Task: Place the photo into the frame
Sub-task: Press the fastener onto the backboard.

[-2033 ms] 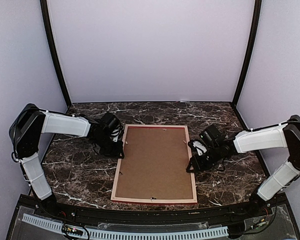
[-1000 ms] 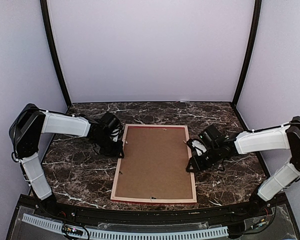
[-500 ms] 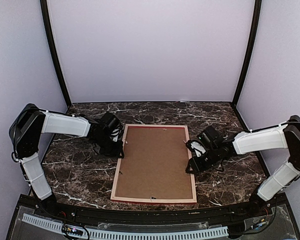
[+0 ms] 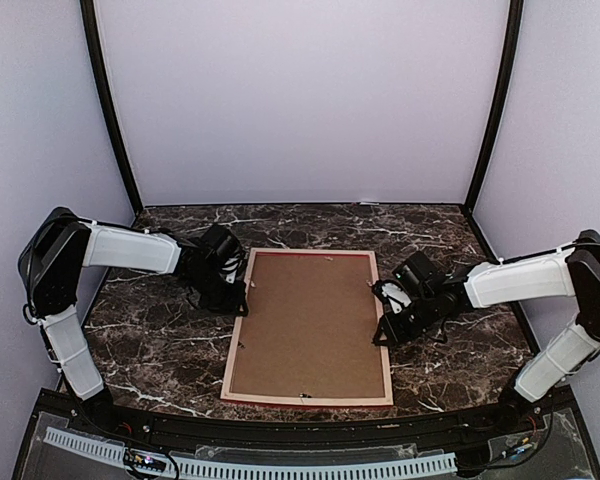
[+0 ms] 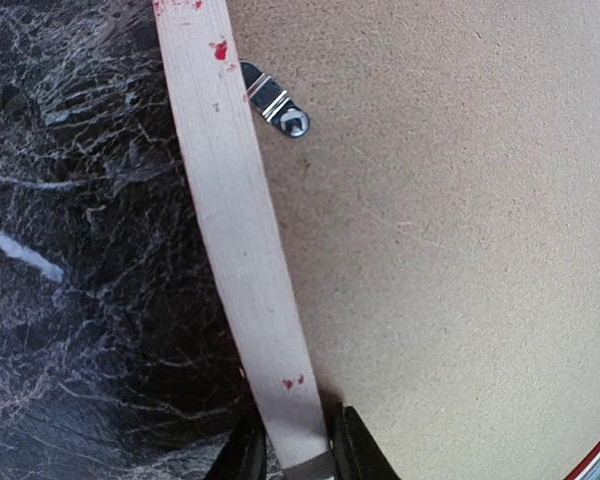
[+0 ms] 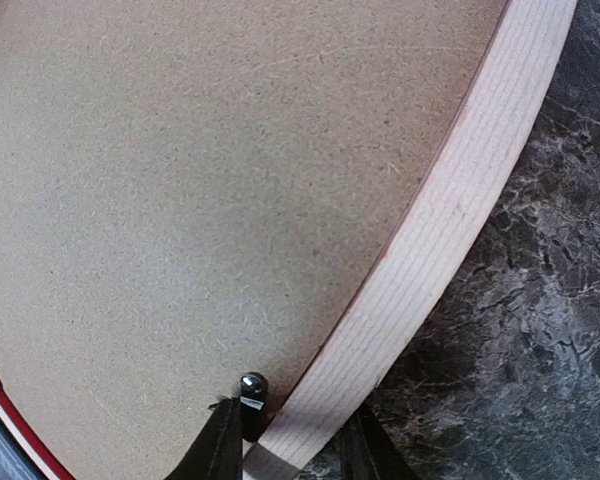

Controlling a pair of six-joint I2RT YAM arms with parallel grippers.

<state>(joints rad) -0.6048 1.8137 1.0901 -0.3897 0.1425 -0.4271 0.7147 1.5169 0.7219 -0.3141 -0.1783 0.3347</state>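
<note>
Face-down frame (image 4: pixel 308 400), long axis near-to-far; left hand (image 5: pixel 298 448) straddling its left side, right hand (image 6: pixel 295 445) straddling its right, grip uncertain.

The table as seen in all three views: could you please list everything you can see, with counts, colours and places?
Frame: one, red with pale wood rear rails, face down at the table's middle.
Backing board: one, brown, inside the frame.
Metal clips: several, silver, along the board's edges.
Photo: none in view.
Table: one, dark marble.
Walls: lilac, around the table.
Left arm: one, white and black, left side; jaws part open astride the frame's left rail.
Right arm: one, white and black, right side; jaws astride the right rail, grip unclear.
</note>
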